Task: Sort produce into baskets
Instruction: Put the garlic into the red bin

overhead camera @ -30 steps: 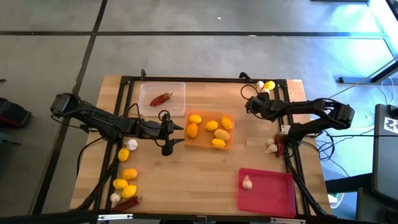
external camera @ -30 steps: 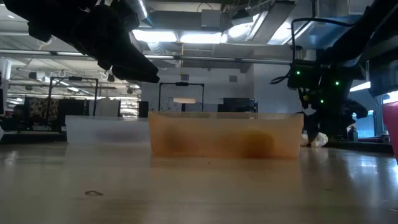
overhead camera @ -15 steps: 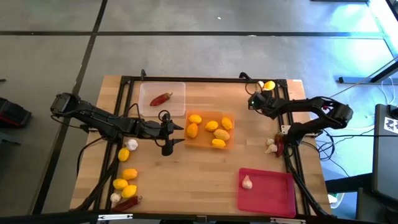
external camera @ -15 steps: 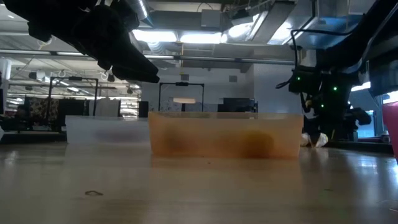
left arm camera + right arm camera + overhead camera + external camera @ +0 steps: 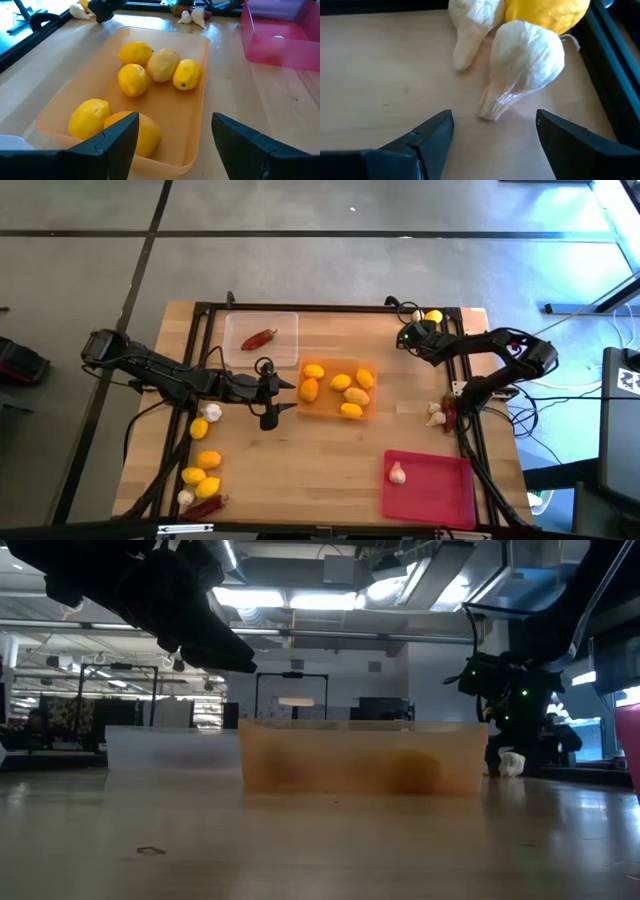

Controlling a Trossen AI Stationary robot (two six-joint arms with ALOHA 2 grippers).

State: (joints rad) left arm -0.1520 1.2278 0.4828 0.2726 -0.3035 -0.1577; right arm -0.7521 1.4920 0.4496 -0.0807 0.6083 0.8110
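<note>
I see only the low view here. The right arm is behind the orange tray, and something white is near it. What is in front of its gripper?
Observer: The open right gripper faces two whitish garlic bulbs and a yellow oval lemon at the far right table corner, and holds nothing.
Operator: Is the translucent orange plastic tray filled already?
Observer: The orange tray holds six lemons.
Operator: And the left arm, does it carry something?
Observer: No. The left gripper hangs open and empty at the near end of that tray.
Operator: What lies in the other trays?
Observer: The clear plastic tray holds one dark red chili pepper; the red-pink plastic tray holds one garlic bulb.
</note>
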